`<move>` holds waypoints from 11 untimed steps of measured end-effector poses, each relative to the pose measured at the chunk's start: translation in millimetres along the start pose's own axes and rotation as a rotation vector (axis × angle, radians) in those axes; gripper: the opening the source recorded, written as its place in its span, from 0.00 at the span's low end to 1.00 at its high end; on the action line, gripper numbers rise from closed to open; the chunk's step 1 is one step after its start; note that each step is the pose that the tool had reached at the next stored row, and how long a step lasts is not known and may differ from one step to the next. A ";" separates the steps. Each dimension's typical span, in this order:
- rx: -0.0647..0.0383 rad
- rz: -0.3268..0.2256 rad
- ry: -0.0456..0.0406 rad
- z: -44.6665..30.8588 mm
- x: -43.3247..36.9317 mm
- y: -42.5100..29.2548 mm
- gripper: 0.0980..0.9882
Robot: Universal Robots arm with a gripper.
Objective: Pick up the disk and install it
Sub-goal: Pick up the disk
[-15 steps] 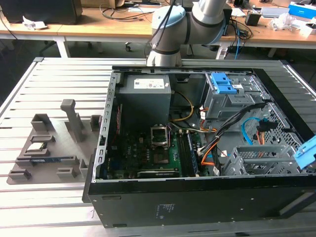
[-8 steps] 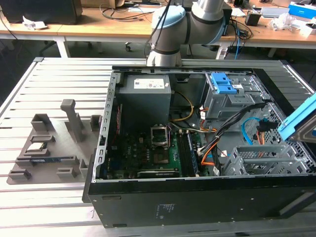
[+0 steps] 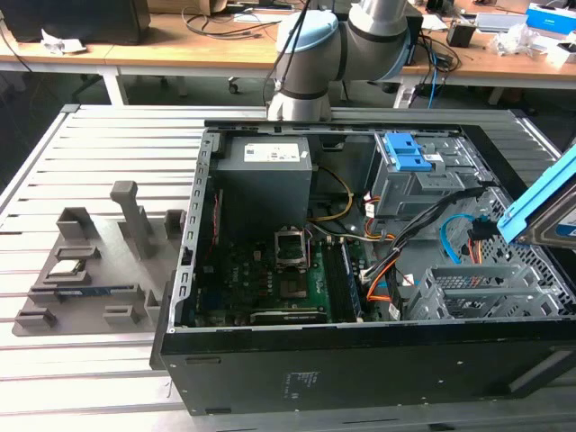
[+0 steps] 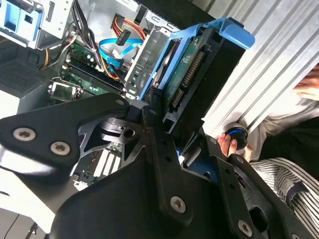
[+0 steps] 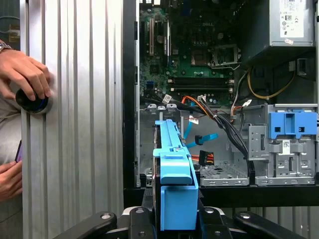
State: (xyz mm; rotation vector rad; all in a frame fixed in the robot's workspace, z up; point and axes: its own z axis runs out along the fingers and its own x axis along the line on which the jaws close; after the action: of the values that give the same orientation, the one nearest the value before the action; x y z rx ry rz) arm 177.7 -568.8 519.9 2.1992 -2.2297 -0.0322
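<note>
Gripper (image 5: 175, 225): fingers are pinching the disk (image 5: 174, 184) by its blue frame. They are holding it tilted in the air at the exterior view's right, over the computer case's (image 3: 360, 364) empty drive cage (image 3: 477, 292), seemingly lining it up for insertion.

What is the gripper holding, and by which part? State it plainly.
The gripper holds the disk by one end of its blue frame, with the jaws shut on it. The rest juts out above the open computer case.
</note>
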 end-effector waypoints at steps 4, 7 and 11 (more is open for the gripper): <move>0.000 0.000 0.0031 10.0 -0.3 -0.3 0.30; -0.001 0.000 0.0043 20.0 -1.9 -2.5 0.30; -0.005 0.039 0.0035 30.8 -4.2 -6.3 0.30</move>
State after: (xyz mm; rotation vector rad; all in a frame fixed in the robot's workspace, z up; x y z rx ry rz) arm 183.4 -564.4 489.0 2.1514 -2.2670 -0.0336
